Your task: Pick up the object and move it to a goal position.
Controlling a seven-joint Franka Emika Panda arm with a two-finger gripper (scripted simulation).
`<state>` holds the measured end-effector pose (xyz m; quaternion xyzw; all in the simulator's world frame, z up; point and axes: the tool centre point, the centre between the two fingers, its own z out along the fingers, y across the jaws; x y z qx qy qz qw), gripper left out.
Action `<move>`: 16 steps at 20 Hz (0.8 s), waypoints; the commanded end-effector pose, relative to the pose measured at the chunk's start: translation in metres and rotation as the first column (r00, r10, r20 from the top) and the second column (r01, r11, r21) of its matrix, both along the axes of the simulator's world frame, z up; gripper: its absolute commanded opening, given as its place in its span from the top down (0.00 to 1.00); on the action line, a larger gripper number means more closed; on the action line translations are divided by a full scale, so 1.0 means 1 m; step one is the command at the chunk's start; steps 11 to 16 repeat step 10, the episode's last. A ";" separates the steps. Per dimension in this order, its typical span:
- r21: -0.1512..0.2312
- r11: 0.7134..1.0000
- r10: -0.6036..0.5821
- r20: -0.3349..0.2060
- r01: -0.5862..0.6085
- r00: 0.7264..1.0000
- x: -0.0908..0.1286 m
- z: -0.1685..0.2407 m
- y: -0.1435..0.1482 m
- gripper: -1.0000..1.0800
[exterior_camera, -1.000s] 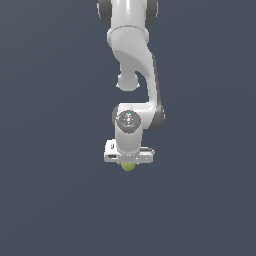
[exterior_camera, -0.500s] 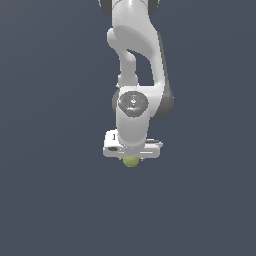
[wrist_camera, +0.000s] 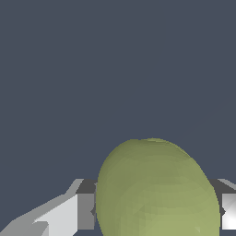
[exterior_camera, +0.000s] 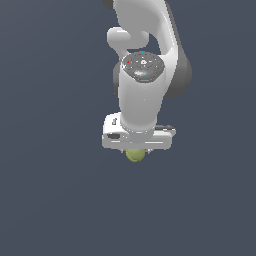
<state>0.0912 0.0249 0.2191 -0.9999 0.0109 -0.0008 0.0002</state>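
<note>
ball carried under the arm

the white arm [exterior_camera: 145, 60] was seen in the upper middle of the exterior view. below it, the gripper [exterior_camera: 135, 152] was closed on the ball [exterior_camera: 135, 155], fingers [wrist_camera: 69, 214] pressed at its sides. the yellow-green ball was judged light, smooth, prone to rolling; a grip across its middle was favoured.

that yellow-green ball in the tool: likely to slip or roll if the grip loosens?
Probably yes. The ball looks round and smooth, so on a flat surface it would likely roll. In the wrist view the fingers flank it at its sides, giving little contact on a curved surface; it might squirt out. It looks rigid: no visible dent.
</note>
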 end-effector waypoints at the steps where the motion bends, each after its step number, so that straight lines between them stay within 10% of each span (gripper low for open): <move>1: 0.000 1.000 0.000 -0.002 0.000 1.000 0.003 0.015 0.002 1.00; 16: 0.000 1.000 0.000 -0.002 0.000 1.000 0.008 0.035 0.005 1.00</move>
